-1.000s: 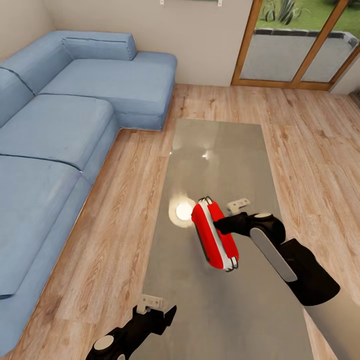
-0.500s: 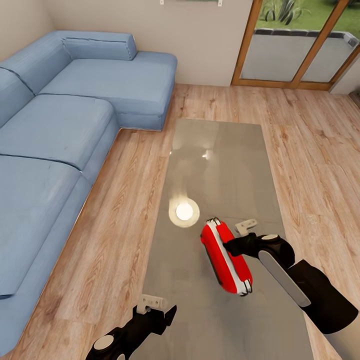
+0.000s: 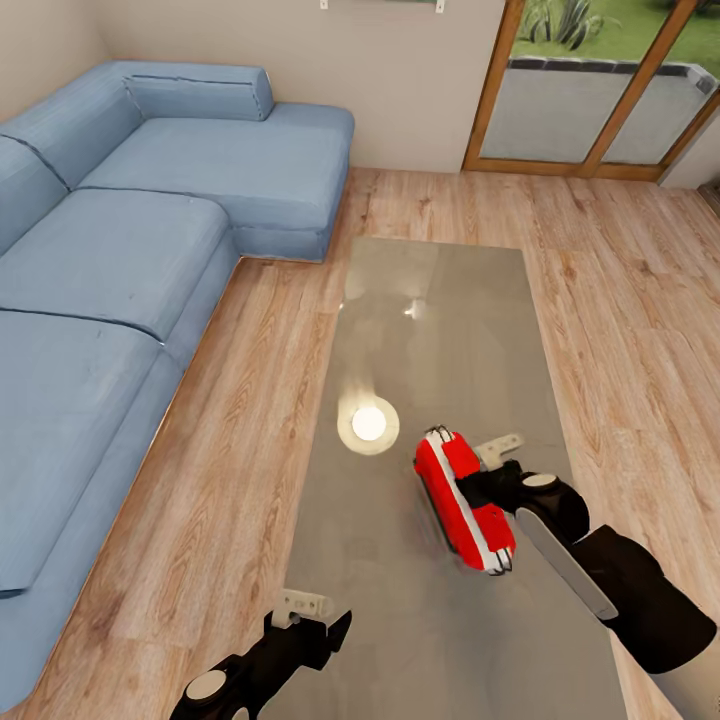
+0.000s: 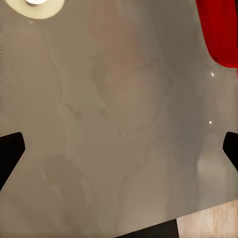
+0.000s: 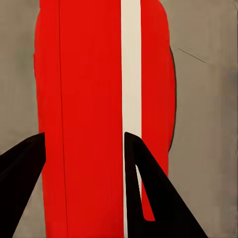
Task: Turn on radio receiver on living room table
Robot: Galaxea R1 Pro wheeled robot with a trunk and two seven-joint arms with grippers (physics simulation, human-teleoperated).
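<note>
Looking down from the head, we found the radio at the near right part of the grey surface, with the right end effector closed around it from the right side. Its long axis ran from far left to near right, slanting toward us, with the white band along its middle and one end showing a white face at the near tip. In the right wrist view the radio stood lengthwise between the two dark fingers, one pressing its red face beside the white stripe and the other at its opposite edge, so we judged the grip firm and the jaws narrowed onto the body. Whether the radio rested on the surface or hung just above it, we could not tell.

The right arm reached in from the near right, forearm angled up toward the far left, wrist bent so the fingers met the radio across its short width. The left end effector hovered at the near edge of the surface, well apart from the radio, and in its own wrist view its finger tips stood wide with bare surface between them; the radio's red corner lay off toward the far right of it.

We judged that the left arm would have to travel far and right to reach any switch.
</note>
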